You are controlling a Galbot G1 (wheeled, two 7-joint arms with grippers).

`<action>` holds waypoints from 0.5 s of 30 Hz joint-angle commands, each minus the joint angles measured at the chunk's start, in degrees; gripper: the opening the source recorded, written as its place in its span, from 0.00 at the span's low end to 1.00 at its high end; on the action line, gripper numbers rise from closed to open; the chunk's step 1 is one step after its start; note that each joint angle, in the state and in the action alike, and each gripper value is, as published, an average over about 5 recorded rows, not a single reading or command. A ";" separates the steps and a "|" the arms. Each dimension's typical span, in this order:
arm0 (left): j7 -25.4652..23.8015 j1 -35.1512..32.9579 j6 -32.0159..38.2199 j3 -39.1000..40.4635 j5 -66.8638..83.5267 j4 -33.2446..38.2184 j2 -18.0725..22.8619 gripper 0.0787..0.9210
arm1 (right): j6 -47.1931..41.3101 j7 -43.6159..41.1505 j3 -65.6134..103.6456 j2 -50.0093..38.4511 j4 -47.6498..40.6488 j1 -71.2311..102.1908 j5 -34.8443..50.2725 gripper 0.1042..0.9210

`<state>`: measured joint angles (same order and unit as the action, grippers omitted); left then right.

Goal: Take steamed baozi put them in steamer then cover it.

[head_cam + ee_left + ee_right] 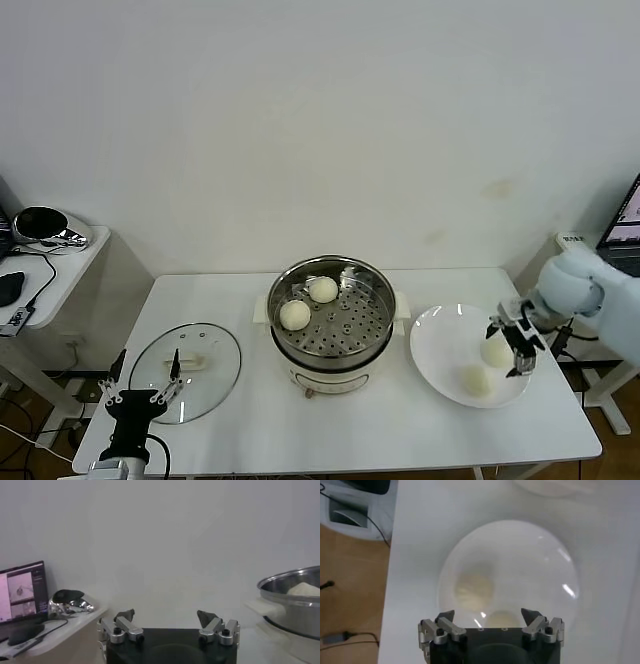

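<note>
Right end effector (519,347) poised over the plate (440,345), fingers spread wide and gripping nothing, so as to straddle a bun from above. Directly beneath it, one bun (496,351); a second bun (476,380) just beside that, on the side nearer the robot. Seen from the right wrist, the nearer bun (502,619) sitting between the spread fingertips, the other bun (474,588) a little beyond, both resting on the plate (555,570). Likely placed so for a straight descent and a pinch across the bun's width.

Well off toward the robot's left of this end effector, the steamer (332,310), lid off to leave the tray reachable, with two buns (295,314) already on the perforated tray toward its far-left part. Half the buns moved, by the look of it.

Left end effector (146,384) parked high at the desk (300,430) edge, fingers also wide apart and empty, with the cover (186,371) lying flat just ahead of it, handle up. Probably kept there for the covering step at the end.
</note>
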<state>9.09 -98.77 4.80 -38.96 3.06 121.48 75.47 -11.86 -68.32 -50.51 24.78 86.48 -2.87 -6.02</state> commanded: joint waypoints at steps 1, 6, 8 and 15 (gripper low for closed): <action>0.02 -0.39 0.08 -0.26 -0.07 -0.12 0.11 0.88 | 1.42 1.16 6.43 3.72 -6.01 11.12 -2.92 0.88; 0.03 -0.11 0.06 -0.47 -0.04 -0.49 0.09 0.88 | 1.50 1.93 7.20 6.16 -8.20 12.06 -3.41 0.88; 0.03 0.06 0.05 -0.50 -0.03 -0.60 0.09 0.88 | 1.59 2.32 7.25 6.83 -8.91 12.11 -3.49 0.88; 0.02 0.61 0.04 -0.32 -0.08 -1.27 0.11 0.88 | 1.19 3.68 8.05 9.08 -10.99 12.50 -2.82 0.88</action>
<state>9.11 -98.23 4.85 -39.39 3.03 120.53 75.59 -10.84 -65.68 -44.47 30.93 78.64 6.72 -8.46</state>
